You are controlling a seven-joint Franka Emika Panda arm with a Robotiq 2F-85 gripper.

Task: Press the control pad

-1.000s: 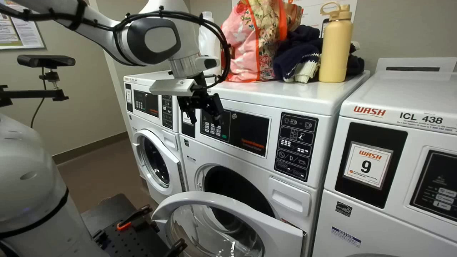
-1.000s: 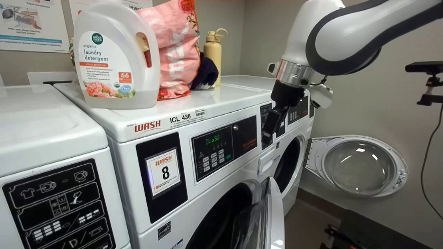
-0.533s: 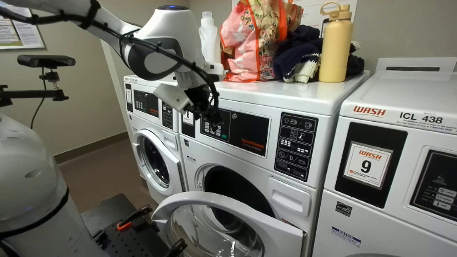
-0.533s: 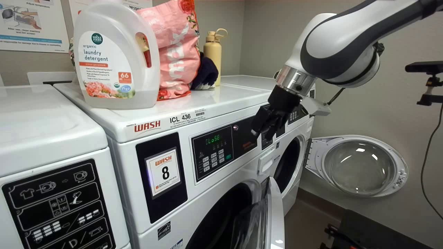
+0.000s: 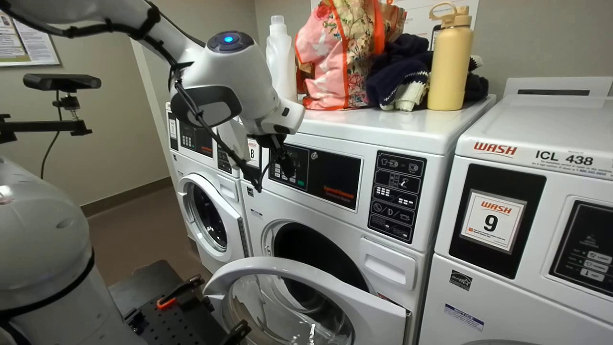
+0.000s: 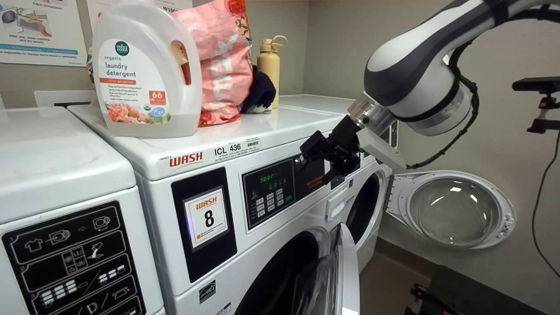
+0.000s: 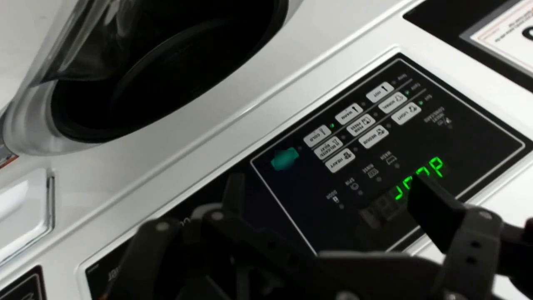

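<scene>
No pale control pad with tiny dark buttons can be made out in any view; it is hidden or out of view. My gripper (image 6: 313, 175) is open and empty, in front of washer 8's black panel. A black keypad with white buttons (image 6: 270, 202) is on that panel. It fills much of the wrist view (image 7: 354, 129), upside down, with a green button (image 7: 285, 159) at its corner. My right finger (image 7: 437, 212) covers part of the green-lit display (image 7: 436, 167); my left finger (image 7: 234, 193) is below the green button. I cannot tell whether either touches the panel.
Washer 8's open door (image 5: 268, 264) juts out below the panel. A detergent bottle (image 6: 144, 78), a pink tote bag (image 6: 223, 65) and a yellow bottle (image 5: 450, 67) stand on top. Another open washer door (image 6: 396, 188) hangs at the back. A washer with a "9" sticker (image 5: 493, 221) stands alongside.
My wrist has turned and tilted, and the gripper has come over toward washer 8's keypad. The camera housing has swung round. The display text changed from "close" to "door".
</scene>
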